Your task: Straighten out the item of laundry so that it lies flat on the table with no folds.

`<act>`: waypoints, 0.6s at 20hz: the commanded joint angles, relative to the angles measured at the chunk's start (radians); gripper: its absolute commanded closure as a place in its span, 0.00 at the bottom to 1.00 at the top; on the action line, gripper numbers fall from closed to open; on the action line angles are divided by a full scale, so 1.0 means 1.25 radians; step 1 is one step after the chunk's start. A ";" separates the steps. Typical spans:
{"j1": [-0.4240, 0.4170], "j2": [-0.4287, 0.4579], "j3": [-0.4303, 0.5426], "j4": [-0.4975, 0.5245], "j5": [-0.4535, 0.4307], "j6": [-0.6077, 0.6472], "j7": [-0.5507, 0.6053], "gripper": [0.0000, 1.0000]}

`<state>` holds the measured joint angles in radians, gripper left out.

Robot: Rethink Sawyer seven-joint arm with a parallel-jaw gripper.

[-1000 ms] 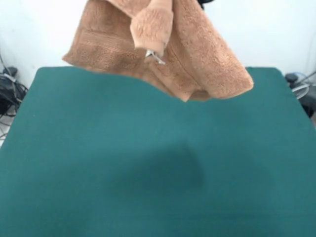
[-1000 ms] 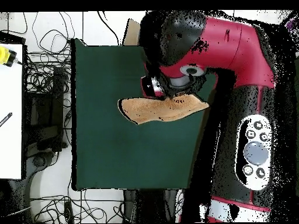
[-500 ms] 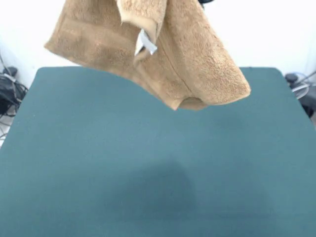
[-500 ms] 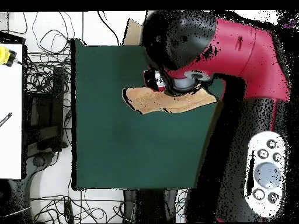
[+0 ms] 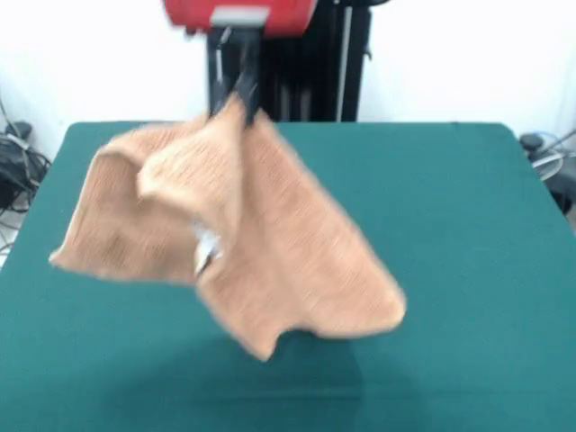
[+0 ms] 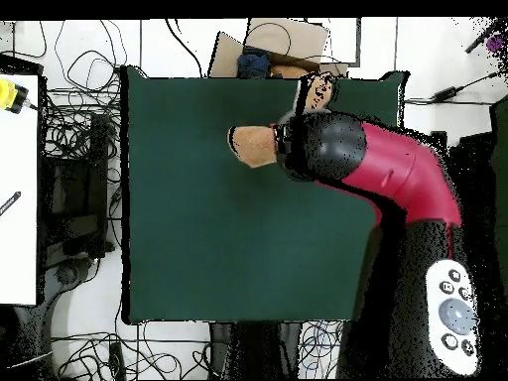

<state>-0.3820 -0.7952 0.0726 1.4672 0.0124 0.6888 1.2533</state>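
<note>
Hanging crumpled towel [image 5: 243,243], jaws pinching top

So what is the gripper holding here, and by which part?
The gripper is shut on the towel, pinching a bunched bit of cloth at its top; the rest hangs crumpled over the table. Whether that is a corner cannot be told.

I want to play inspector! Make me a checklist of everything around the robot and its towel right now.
Surface: table, dark green top.
Job's things: towel, orange-tan, hanging bunched and folded from its top; whether its lower edge touches the table cannot be told.
Clutter: cardboard box past one table edge.
Gripper: gripper pinches the towel's top.
Cables: black cables tangled on the floor beside the table.
Surroundings: white wall, white board with a yellow thing.
</note>
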 commanded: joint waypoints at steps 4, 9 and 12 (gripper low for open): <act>-0.053 0.052 0.065 0.313 0.037 -0.212 0.173 1.00; -0.038 0.046 0.047 0.310 0.042 -0.205 0.177 1.00; -0.027 0.038 0.037 0.306 0.042 -0.194 0.181 1.00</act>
<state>-0.4453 -0.7384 0.0728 1.7329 0.0151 0.4013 1.2533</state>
